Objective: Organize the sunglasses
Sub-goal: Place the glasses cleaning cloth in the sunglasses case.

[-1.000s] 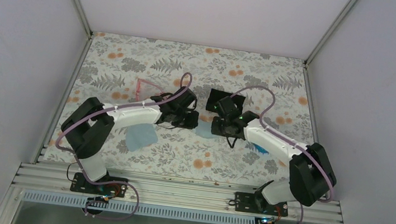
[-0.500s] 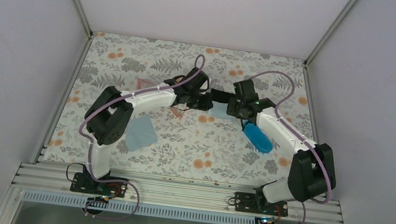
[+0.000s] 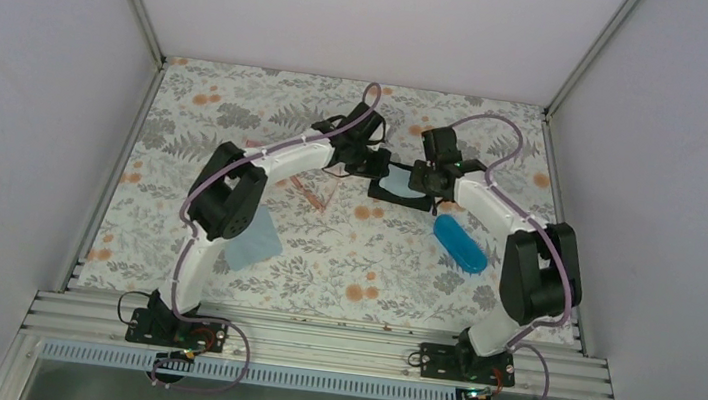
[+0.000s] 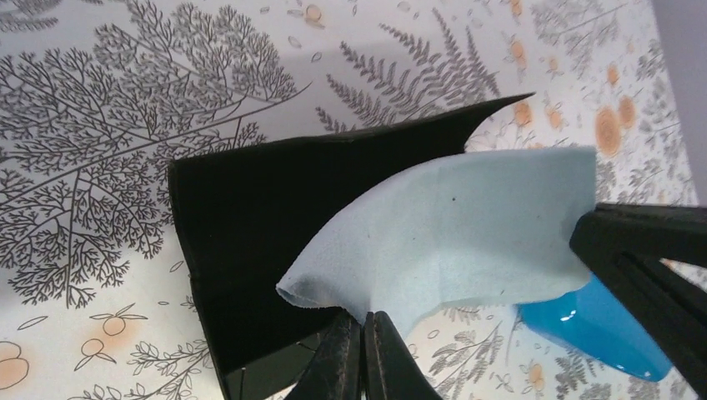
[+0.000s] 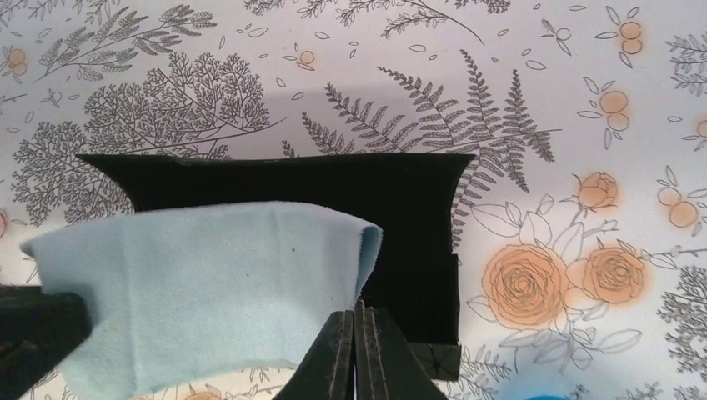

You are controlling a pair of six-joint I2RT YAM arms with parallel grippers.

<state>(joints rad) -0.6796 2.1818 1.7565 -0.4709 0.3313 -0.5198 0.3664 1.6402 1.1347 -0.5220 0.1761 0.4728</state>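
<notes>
The sunglasses [image 3: 316, 194], thin and pink-red, lie on the floral table just left of centre, in no gripper. My left gripper [image 3: 377, 167] and right gripper [image 3: 423, 180] face each other, and each is shut on one end of a light blue cloth [image 3: 399, 180]. The cloth is stretched above a black open box [image 3: 393, 194]. In the left wrist view the shut gripper [image 4: 364, 321] pinches the cloth [image 4: 450, 225] over the box [image 4: 250, 225]. In the right wrist view the shut gripper [image 5: 357, 315] pinches the cloth [image 5: 208, 283] over the box [image 5: 408, 200].
A glossy blue oval case [image 3: 459, 243] lies right of centre on the table and also shows in the left wrist view [image 4: 596, 325]. A second light blue cloth [image 3: 253, 239] lies at the near left. Grey walls stand on three sides.
Both arms have reached farther back, carrying the cloth from the near middle of the table up over the black box. The blue case has come out from under the right arm.
</notes>
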